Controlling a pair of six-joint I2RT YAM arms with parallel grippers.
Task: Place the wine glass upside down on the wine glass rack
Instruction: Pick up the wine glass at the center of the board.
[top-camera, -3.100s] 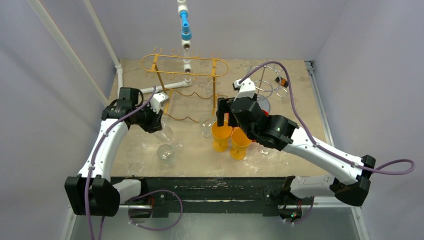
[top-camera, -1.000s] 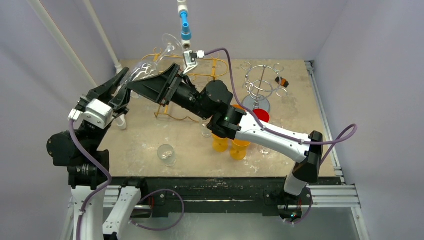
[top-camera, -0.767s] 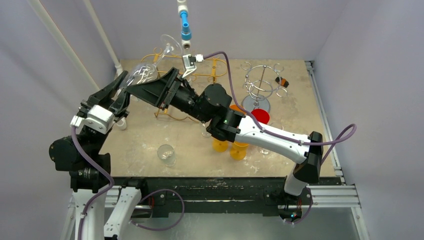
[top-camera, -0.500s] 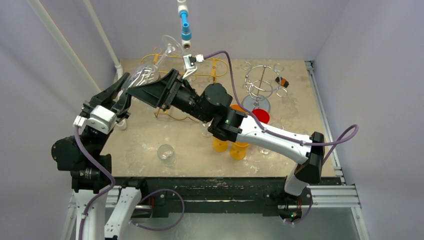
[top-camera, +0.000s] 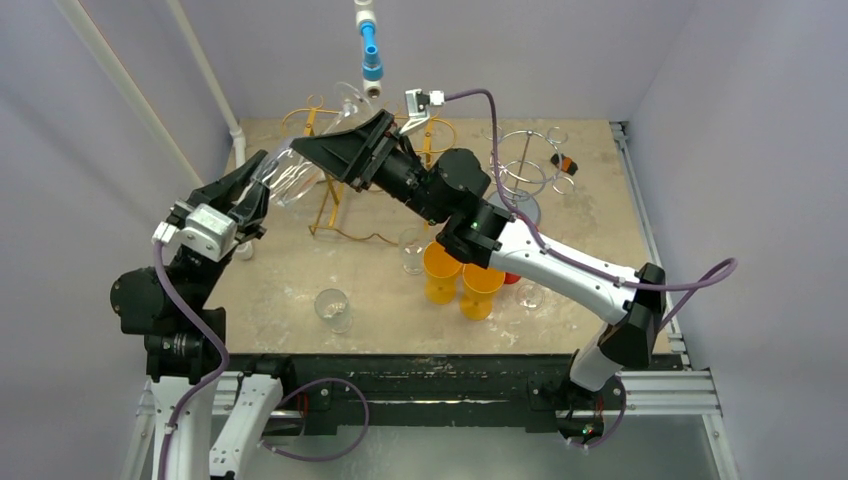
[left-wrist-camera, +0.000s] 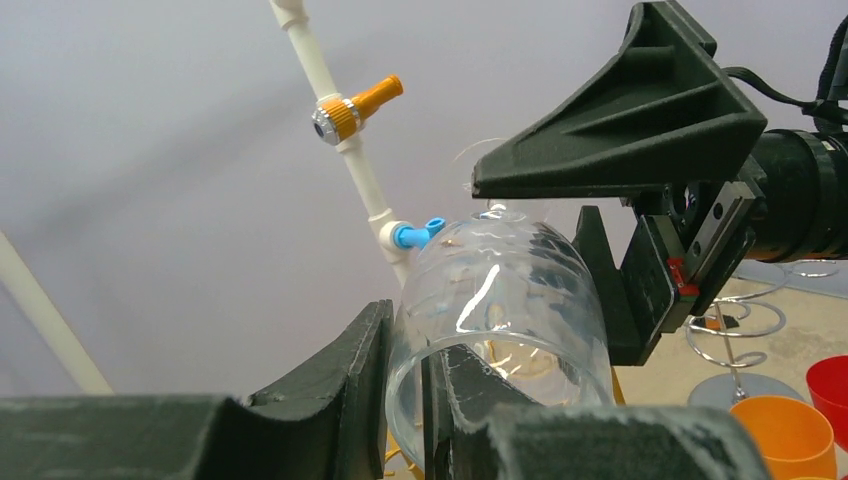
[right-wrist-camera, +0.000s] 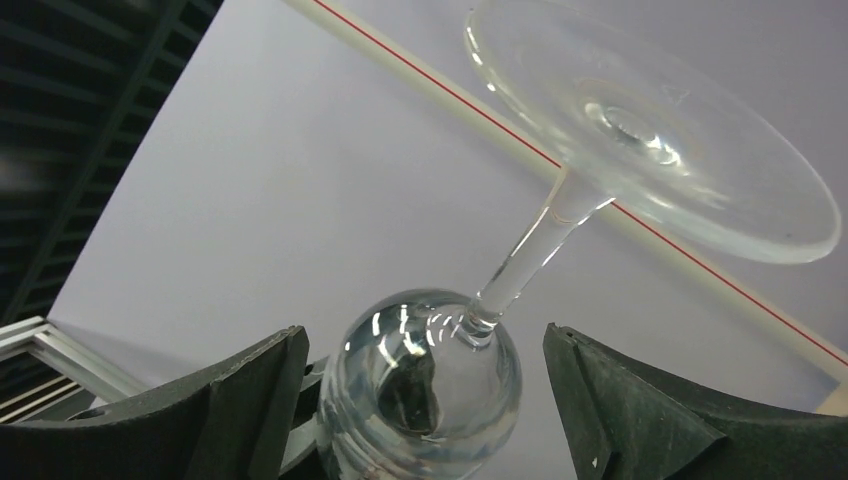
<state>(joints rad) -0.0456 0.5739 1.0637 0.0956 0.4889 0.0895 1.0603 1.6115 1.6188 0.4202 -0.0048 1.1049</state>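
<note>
Wine glass (top-camera: 289, 173) hangs in the air, tilted foot-up near the gold rack (top-camera: 327, 200), with the left gripper (top-camera: 256, 182) pinching its bowl rim. Right gripper (top-camera: 318, 160) has its fingers wide apart around the bowl, not touching. This looks like a handover: right needs to close on the bowl before left lets go.

My left arm (top-camera: 150, 300) stood reared up from its base, wrist high, its gripper (top-camera: 258, 182) pinched on the rim of the glass (top-camera: 287, 170). My right arm (top-camera: 560, 270) reached far across to the left, forearm raised, its gripper (top-camera: 320, 156) spread wide around the bowl, clear of it.
</note>
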